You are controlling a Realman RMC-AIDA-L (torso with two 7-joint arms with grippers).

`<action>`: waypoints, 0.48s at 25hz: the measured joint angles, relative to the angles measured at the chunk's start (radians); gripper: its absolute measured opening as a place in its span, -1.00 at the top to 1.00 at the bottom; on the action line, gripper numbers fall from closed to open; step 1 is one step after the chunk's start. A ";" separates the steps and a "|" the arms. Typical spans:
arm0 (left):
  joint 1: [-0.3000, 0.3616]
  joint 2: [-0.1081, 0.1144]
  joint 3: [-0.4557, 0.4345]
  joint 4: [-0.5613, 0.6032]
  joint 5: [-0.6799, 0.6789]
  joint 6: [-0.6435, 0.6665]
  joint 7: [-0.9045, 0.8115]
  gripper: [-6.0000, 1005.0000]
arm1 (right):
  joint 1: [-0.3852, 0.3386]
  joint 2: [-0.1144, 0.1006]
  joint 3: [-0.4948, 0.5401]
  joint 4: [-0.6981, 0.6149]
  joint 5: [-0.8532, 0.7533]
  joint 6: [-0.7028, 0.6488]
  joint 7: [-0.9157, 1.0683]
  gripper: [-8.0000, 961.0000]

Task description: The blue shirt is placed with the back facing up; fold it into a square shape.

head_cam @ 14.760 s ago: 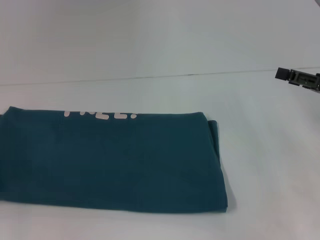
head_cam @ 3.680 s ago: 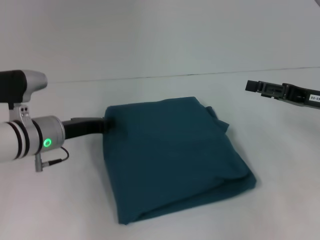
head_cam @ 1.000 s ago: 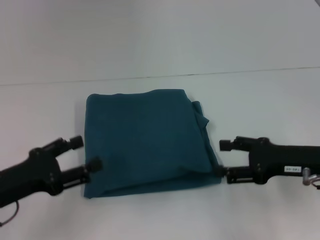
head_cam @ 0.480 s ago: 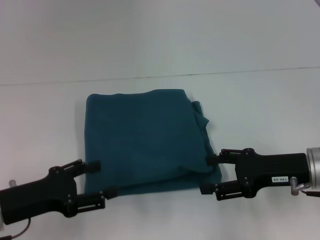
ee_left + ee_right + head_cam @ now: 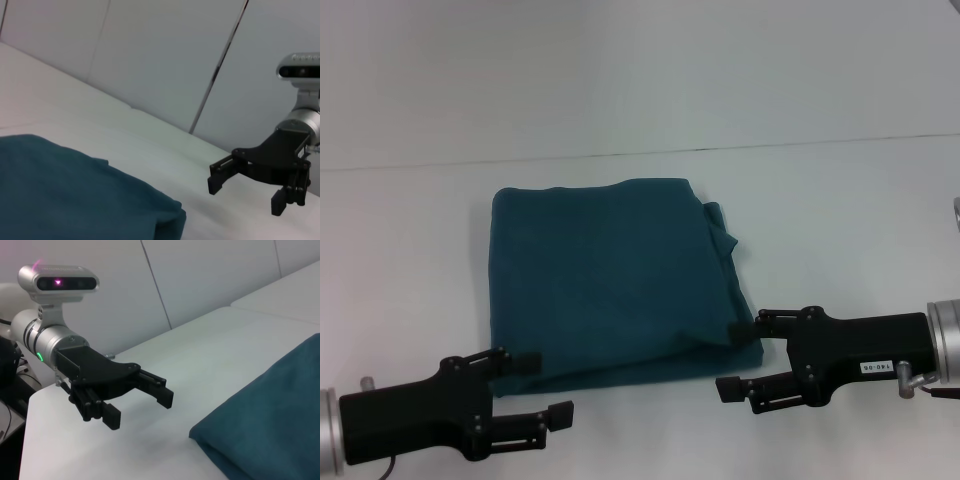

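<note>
Both pincers are spread apart and holding nothing right now. The left pincer [image 5: 535, 388] sits low over the plain white desk [image 5: 840, 210], and the right pincer [image 5: 745, 355] faces it from the other side. Between them, reaching away from both toward the far side of the desk, lies the dark teal-blue knit shirt [image 5: 610, 275], folded into a compact block that's pretty close to square. Its near edge runs just past the left pincer's tips, and its near corner is right at the upper finger of the right pincer; I can't tell if that finger actually touches cloth.

My read is that the folding itself looks basically done, and this is the tidy-up or let-go stage. The side toward the right pincer looks a bit lumpy, with layers peeking out. If anything's left, it'd be squaring that edge with a light nudge, not a full grab. Otherwise, just back both arms off without snagging the fabric.
</note>
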 joint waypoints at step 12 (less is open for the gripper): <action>-0.002 0.000 0.001 -0.001 0.020 0.002 -0.011 -0.77 | 0.002 0.004 -0.003 0.000 0.000 -0.003 0.000 -0.91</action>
